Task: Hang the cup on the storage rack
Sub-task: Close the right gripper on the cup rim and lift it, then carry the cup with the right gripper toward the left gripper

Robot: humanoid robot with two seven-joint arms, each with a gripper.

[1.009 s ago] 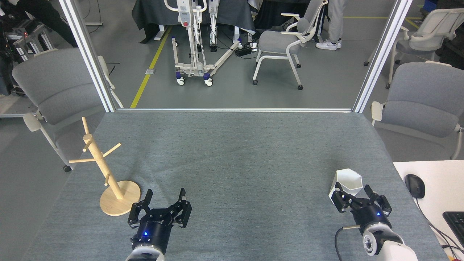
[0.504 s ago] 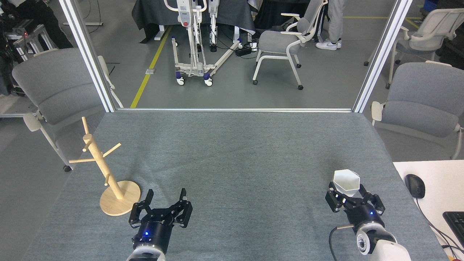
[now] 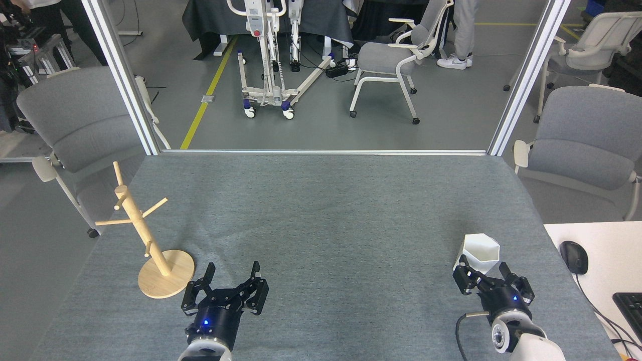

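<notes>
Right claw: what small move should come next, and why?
Probably close the right claw on the cup: its fingers look open either side of the cup's near wall, the cup stands on the table, and the rack is far left.

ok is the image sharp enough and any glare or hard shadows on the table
Head view: sharp throughout, even soft lighting, no glare on the grey felt-like table cover; only faint shadows beside the white faceted cup and the light wooden mug rack.

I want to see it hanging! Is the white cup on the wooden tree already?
No, the cup sits on the table by the right gripper, far from the storage rack.
</notes>
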